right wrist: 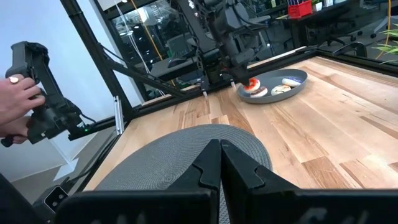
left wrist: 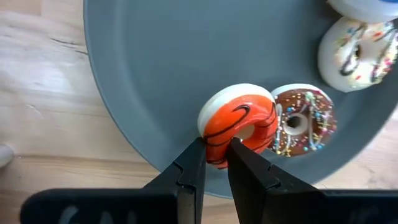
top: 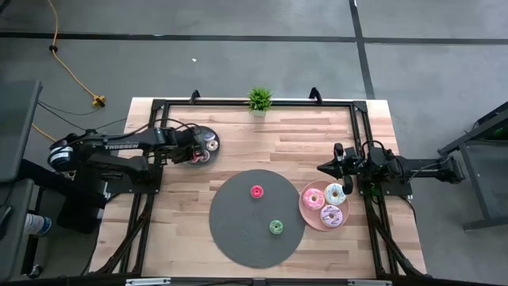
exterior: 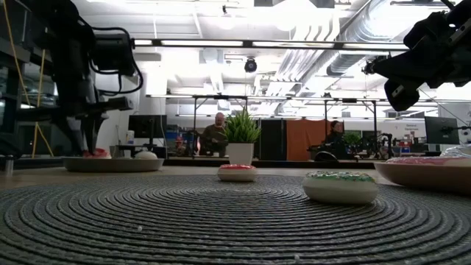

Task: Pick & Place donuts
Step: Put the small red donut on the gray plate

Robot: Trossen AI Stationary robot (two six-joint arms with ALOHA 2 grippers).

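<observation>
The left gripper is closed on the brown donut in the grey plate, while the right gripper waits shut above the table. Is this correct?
Not quite. The left wrist view shows the left gripper closed on the red donut; the brown donut lies beside it on the grey plate. The right gripper does wait shut.

From above, you look straight down on the whole table (top: 262, 135). Low down, you look flat across the mat (exterior: 221, 221). Both wrist cameras see the grey plate (left wrist: 155, 74), one close, one far.
</observation>
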